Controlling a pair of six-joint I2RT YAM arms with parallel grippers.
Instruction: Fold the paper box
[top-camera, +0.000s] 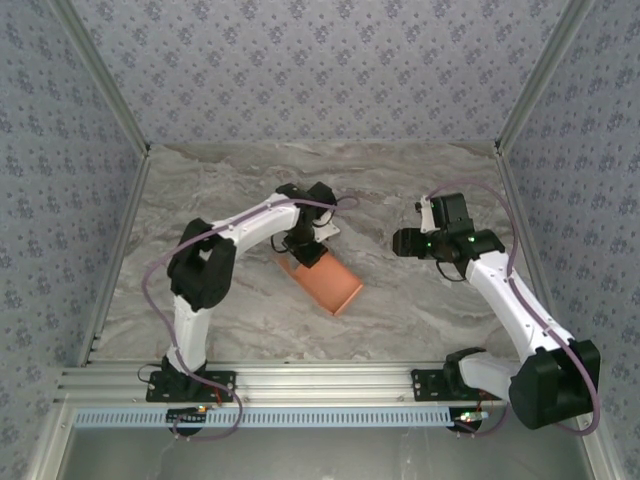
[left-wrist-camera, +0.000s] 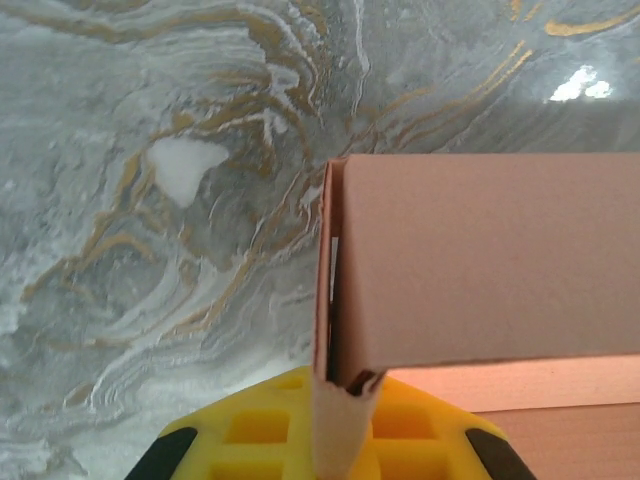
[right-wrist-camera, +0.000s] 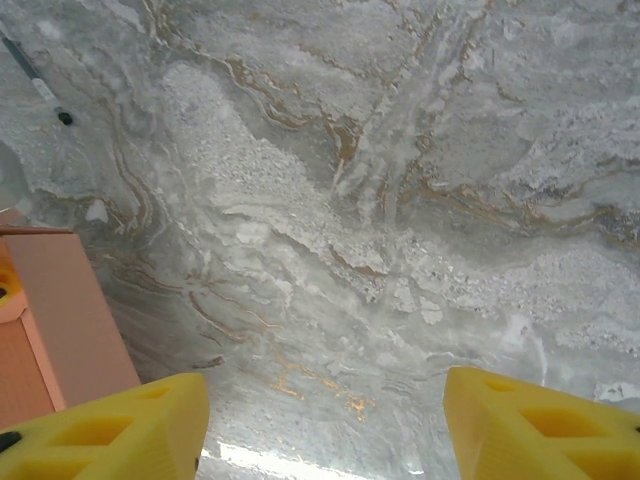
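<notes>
Closest to us, a silver aluminium rail (top-camera: 330, 381) carries both arm bases along the near edge of the grey, gold-veined marble-patterned table (top-camera: 250, 325). Just beyond, left of the middle, we see the paper box (top-camera: 327, 285), an open rectangular tray of thin salmon-orange cardboard lying on the table. Its long axis runs diagonally: the near end points toward the near right, and the far end points to the far left, where it meets the left gripper (top-camera: 308, 248).

From the left wrist we see the box (left-wrist-camera: 480, 280) end-on. It has a smooth matte side panel and a dark narrow slot down its left edge that shows it is hollow. A pale flap drops from that corner between the yellow fingers (left-wrist-camera: 255, 430), which are pressed together and pinch it.

Well to the right of the box, the right gripper (top-camera: 404, 243) hangs over bare table. From its wrist we see its yellow fingers (right-wrist-camera: 110, 430) spread wide with nothing between them, and the box's side (right-wrist-camera: 65, 310) at the left border. Farthest off stand blue-grey patterned walls (top-camera: 320, 60).
</notes>
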